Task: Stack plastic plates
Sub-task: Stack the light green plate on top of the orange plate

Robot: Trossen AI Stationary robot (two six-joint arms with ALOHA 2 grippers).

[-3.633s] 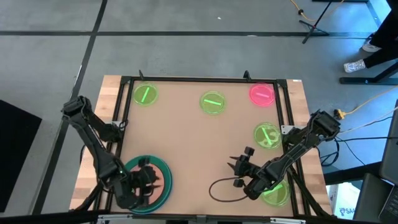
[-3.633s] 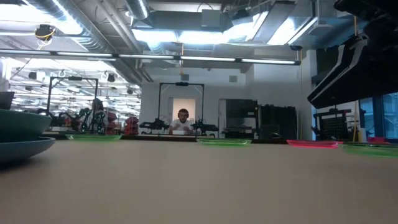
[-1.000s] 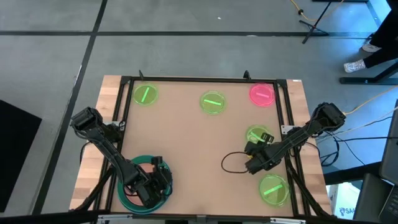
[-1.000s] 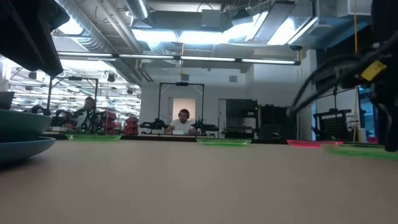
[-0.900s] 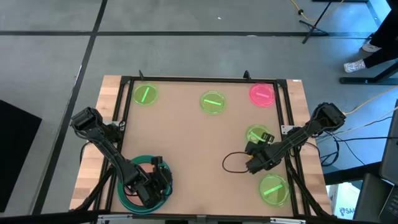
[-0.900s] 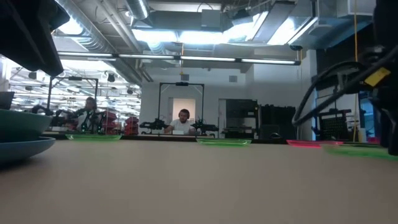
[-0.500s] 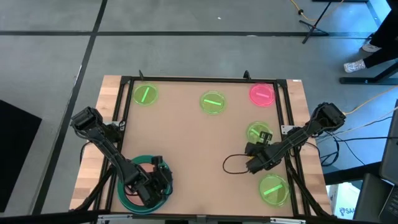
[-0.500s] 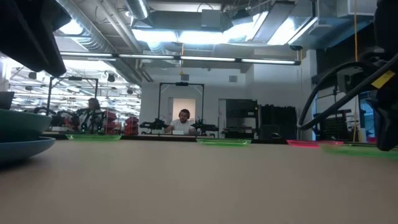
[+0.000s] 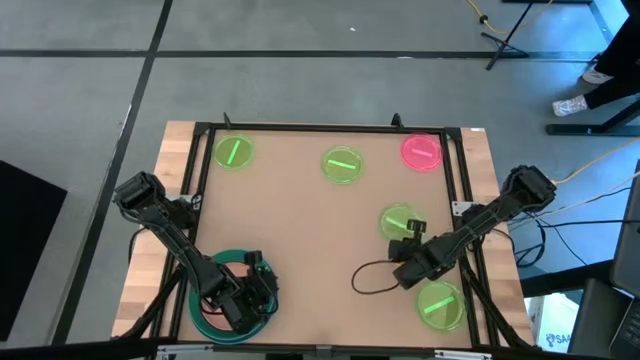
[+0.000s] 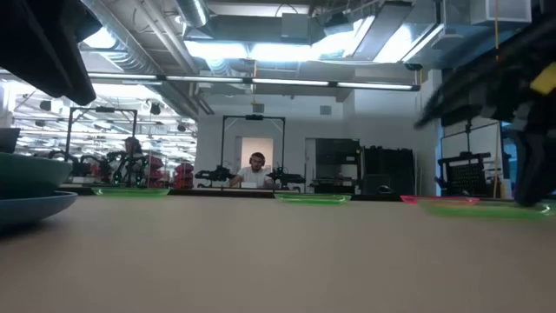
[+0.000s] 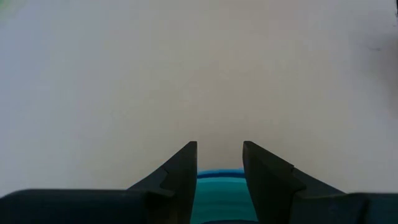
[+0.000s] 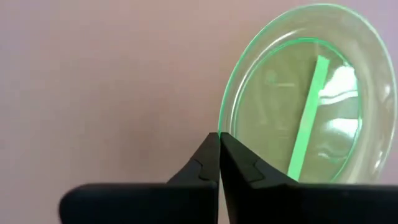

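Observation:
My right gripper (image 12: 219,138) is shut on a small neon-green plate (image 12: 305,99), which lies right of the table's middle (image 9: 397,220). A large green plate (image 10: 26,169) sits on a large blue plate (image 10: 30,207) at the near left. My left gripper (image 11: 219,155) is open above that stack's rim (image 11: 219,179), and the rim shows between its fingers. Lying flat and apart are two neon-green plates (image 9: 234,152) (image 9: 342,165) and a hot-pink plate (image 9: 421,151) along the far edge. One more neon-green plate (image 9: 440,305) lies at the near right. My right gripper pinches the neon-green plate's rim (image 12: 222,127) between its two fingertips, on the side of the plate nearest the arm. The fingers come slanting from the table's near right side (image 9: 410,240). In the low view the plate (image 10: 482,207) lies flat at table height.
A black cable loop (image 9: 372,281) hangs from my right gripper. A dark frame (image 9: 330,128) borders the table. The middle of the brown tabletop (image 9: 300,230) is bare. People sit in the room beyond the far edge (image 10: 255,171).
My right gripper has drawn back toward the table's near left. The neon-green plate in its fingers has slid with it toward the table's left, staying flat.

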